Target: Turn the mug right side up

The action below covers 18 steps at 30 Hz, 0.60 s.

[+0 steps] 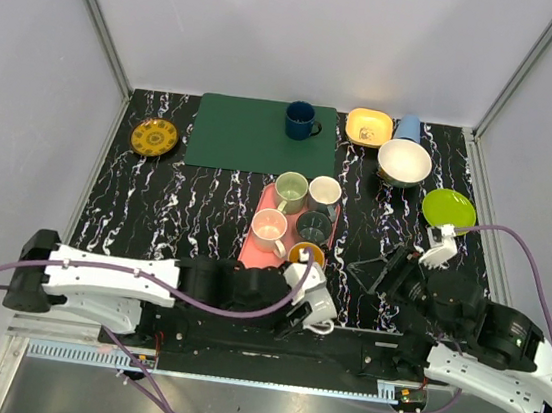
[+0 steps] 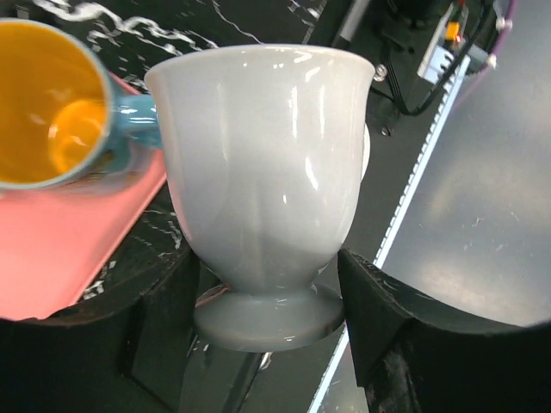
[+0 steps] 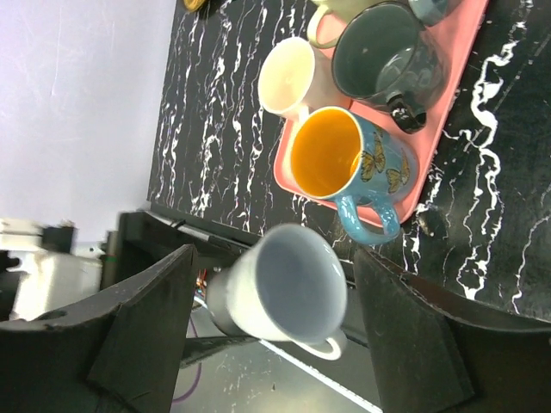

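Left gripper (image 2: 269,301) is clamped on the foot of the white mug (image 2: 263,172). The mug is held off the table and tipped, its mouth facing the right arm, just past the near end of the pink tray (image 1: 266,198) by the orange-lined cup (image 3: 344,163). Right gripper (image 1: 368,275) has its fingers spread and holds nothing, hanging near the mug.

We see our left arm (image 1: 106,281) as a white link between black joints, and our right arm (image 1: 482,373) the same, with a small green light (image 1: 519,342). A purple cable (image 1: 233,312) trails along each. Each wrist carries a white block (image 1: 440,249). Our fingers (image 2: 164,318) are broad, matte black wedges.
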Each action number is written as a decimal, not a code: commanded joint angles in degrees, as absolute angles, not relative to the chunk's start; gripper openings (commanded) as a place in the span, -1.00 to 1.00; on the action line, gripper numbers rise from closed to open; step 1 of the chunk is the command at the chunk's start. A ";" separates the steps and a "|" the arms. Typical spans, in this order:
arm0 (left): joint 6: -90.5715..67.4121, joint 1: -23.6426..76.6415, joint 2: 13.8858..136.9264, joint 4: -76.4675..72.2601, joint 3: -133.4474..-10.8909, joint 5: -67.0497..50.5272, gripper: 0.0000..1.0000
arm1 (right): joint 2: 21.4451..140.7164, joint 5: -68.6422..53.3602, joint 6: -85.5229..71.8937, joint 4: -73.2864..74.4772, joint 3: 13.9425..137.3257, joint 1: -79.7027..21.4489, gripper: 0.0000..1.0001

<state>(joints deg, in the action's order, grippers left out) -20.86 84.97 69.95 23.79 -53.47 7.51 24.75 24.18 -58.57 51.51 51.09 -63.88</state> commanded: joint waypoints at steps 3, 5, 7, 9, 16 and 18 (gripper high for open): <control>-21.53 82.45 60.49 29.70 -59.58 18.27 -1.00 | 30.58 20.83 -51.24 46.83 54.30 -64.25 0.55; -23.11 80.87 58.63 33.91 -61.68 22.03 -1.00 | 34.26 21.80 -49.93 50.08 56.68 -64.34 0.54; -23.64 80.07 55.91 37.33 -63.10 24.16 -1.00 | 37.42 19.62 -47.04 52.29 59.05 -64.25 0.52; -23.64 79.02 52.93 38.32 -64.16 26.36 -1.00 | 38.40 16.10 -44.75 49.94 59.50 -64.25 0.52; -22.24 76.82 47.46 36.92 -66.79 22.51 -1.00 | 39.72 -6.03 -37.27 36.40 56.08 -64.25 0.54; -21.97 76.90 46.50 35.52 -67.15 19.53 -1.00 | 40.69 -9.91 -36.48 31.23 55.46 -64.34 0.56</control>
